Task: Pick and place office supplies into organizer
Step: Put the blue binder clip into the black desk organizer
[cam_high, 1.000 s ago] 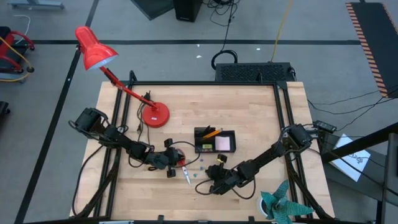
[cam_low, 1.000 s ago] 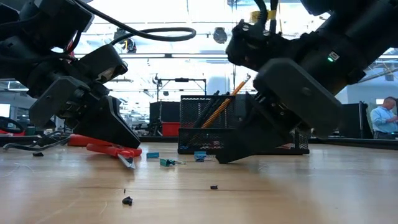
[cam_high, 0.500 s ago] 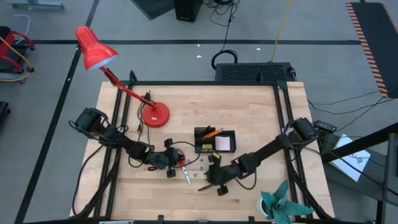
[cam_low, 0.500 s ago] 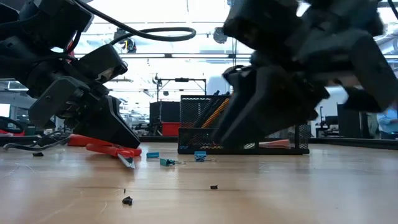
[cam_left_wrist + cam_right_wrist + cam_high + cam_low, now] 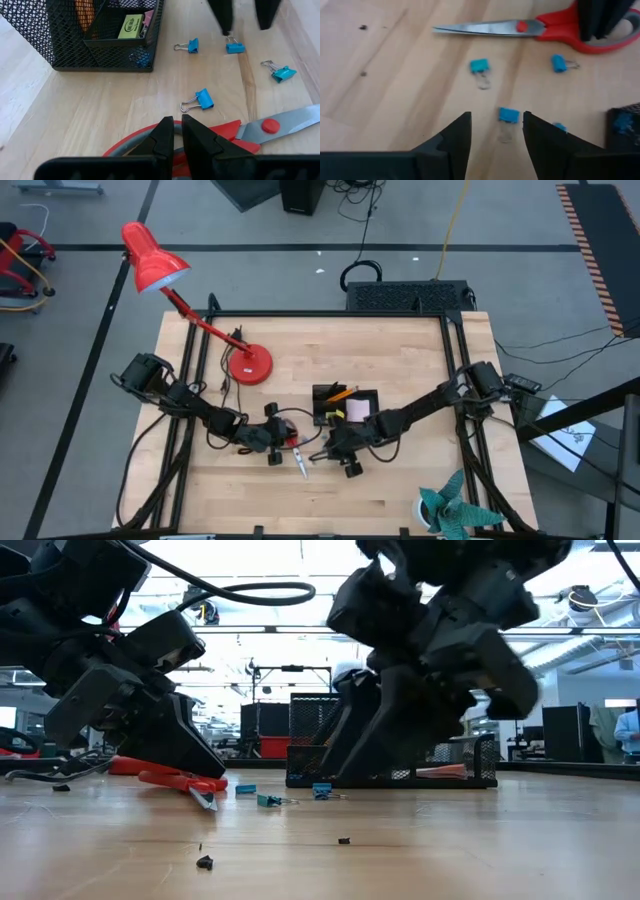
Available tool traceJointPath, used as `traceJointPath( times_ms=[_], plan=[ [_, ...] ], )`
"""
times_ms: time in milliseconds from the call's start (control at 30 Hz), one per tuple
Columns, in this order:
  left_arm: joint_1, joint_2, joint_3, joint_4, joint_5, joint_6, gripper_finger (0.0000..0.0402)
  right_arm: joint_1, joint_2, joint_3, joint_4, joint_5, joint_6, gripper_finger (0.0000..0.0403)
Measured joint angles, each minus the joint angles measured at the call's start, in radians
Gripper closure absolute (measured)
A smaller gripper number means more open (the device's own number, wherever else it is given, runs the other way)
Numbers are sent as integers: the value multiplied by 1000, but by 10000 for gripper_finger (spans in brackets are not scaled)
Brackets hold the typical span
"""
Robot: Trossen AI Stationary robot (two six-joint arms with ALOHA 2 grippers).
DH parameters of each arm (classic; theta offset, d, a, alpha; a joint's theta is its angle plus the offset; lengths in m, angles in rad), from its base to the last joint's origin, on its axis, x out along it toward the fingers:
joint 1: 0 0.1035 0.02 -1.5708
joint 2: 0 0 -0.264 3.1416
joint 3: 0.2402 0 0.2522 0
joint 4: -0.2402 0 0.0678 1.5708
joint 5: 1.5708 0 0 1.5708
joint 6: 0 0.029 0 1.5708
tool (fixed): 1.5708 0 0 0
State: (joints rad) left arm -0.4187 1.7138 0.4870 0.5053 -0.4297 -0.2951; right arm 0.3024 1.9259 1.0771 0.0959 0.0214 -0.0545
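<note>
1. Near the middle of the high view, slightly below centre: black mesh organizer [image 5: 345, 407] on the wooden desk [image 5: 400, 360], with an orange pencil [image 5: 341, 393] and a pink note pad [image 5: 358, 411] already inside.
2. In the left wrist view, upper left of the frame: a yellow-green piece [image 5: 130, 26] in one organizer compartment and a blue clip behind the mesh in another.
3. Left tool [image 5: 176, 136] low at the centre bottom of the left wrist view, fingers together around the red handle of the scissors [image 5: 260, 128]; blades flat on the desk, pointing toward the right edge of that frame.
4. In the high view, scissors [image 5: 292, 450] just left of centre, below the organizer's left end.
5. Right tool [image 5: 496, 131] at the bottom centre of the right wrist view, fingers apart, with one blue binder clip [image 5: 509, 116] lying on the desk between the tips; contact not discernible.
6. More blue clips loose on the desk: one [image 5: 480, 66] at mid-frame in the right wrist view, another [image 5: 559, 63] to its right, near the scissor handle.
7. In the low view, clips [image 5: 266, 800] scattered at centre, in front of the organizer.
8. Red desk lamp [image 5: 155, 265] at upper left of the high view; teal spiky object [image 5: 452, 510] at lower right.
</note>
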Motion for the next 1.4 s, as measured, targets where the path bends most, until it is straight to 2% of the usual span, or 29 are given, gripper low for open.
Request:
traceJointPath(
  times_ms=[433, 1067, 1200, 1400],
  plan=[
    [0, 0, 0, 0, -3, 5, 355, -26, 19, 1, 58, -32, -2, 241],
    [0, 0, -1, -3, -16, 4, 355, -42, 85, 4, 66, -2, -2, 242],
    [0, 0, -1, -3, -16, 4, 355, -49, 112, 5, 74, -38, 46, 259],
    [0, 0, -1, -3, -16, 4, 355, -49, 114, 5, 62, -54, 65, 316]
  ],
)
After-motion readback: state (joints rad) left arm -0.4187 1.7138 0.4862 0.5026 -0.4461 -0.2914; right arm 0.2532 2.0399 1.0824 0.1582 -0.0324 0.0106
